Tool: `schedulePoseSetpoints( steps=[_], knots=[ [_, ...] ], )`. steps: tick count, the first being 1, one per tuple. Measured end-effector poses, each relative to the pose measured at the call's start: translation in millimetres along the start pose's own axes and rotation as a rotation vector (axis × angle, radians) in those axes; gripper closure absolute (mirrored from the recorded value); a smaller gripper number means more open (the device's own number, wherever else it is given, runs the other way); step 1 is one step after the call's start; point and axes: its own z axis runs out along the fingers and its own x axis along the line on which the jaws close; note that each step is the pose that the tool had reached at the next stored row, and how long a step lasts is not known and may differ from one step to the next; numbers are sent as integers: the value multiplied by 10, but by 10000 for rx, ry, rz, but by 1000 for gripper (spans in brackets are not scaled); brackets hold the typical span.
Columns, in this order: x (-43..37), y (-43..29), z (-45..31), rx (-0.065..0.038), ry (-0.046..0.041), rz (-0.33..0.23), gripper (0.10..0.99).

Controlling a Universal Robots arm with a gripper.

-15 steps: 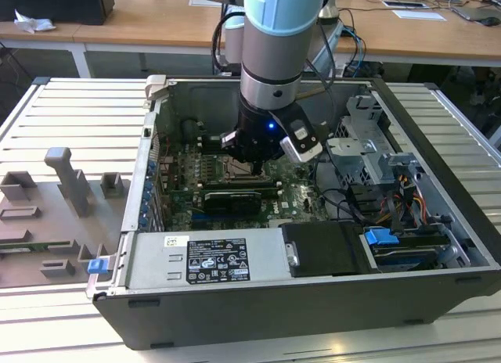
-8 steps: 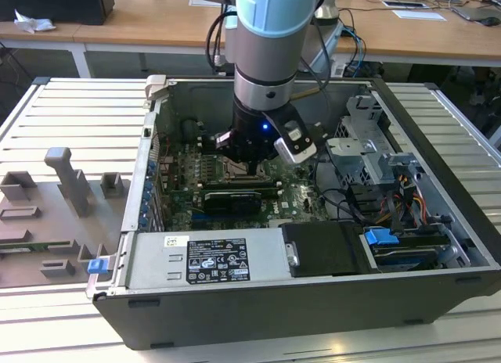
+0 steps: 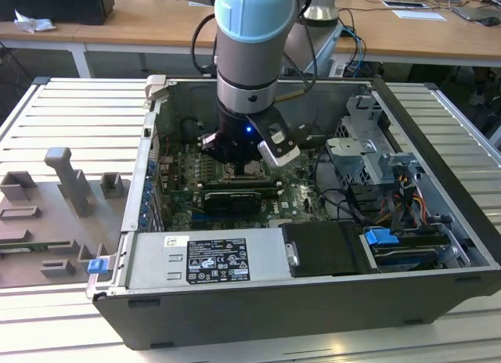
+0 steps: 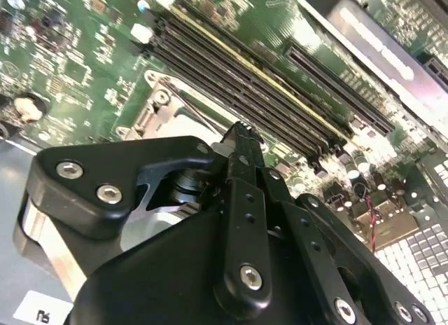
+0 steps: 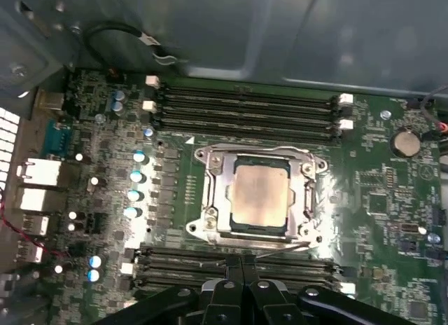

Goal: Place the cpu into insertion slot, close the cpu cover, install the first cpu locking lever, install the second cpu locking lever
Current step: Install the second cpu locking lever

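The open computer case [image 3: 313, 300] lies on the desk [image 3: 47, 120], and the arm [image 3: 249, 58] reaches down into it. Inside the case the green motherboard [image 5: 392, 213] carries the insertion slot [image 5: 260, 197] between two banks of long memory slots [image 5: 245, 108]. The cpu [image 5: 260, 193] sits in the slot, and the cpu cover [image 5: 217, 199] lies flat around it. The end effector [image 5: 241, 265] has its fingers [image 4: 241, 146] pressed together, holding nothing, over the memory slots just beside the insertion slot.
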Motion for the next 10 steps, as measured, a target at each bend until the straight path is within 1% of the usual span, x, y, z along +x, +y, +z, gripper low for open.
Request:
schedulePoseSetpoints(
  steps=[1, 2, 3, 4, 10],
  knots=[
    [59, -12, 84, -60, -4, -1, 980],
    [63, -21, 133, -63, -3, -1, 980],
    [79, -22, 147, -125, -10, 2, 980],
    [89, -23, 147, -131, -9, -1, 980],
    [91, -24, 147, -130, -10, 0, 980]
  ],
)
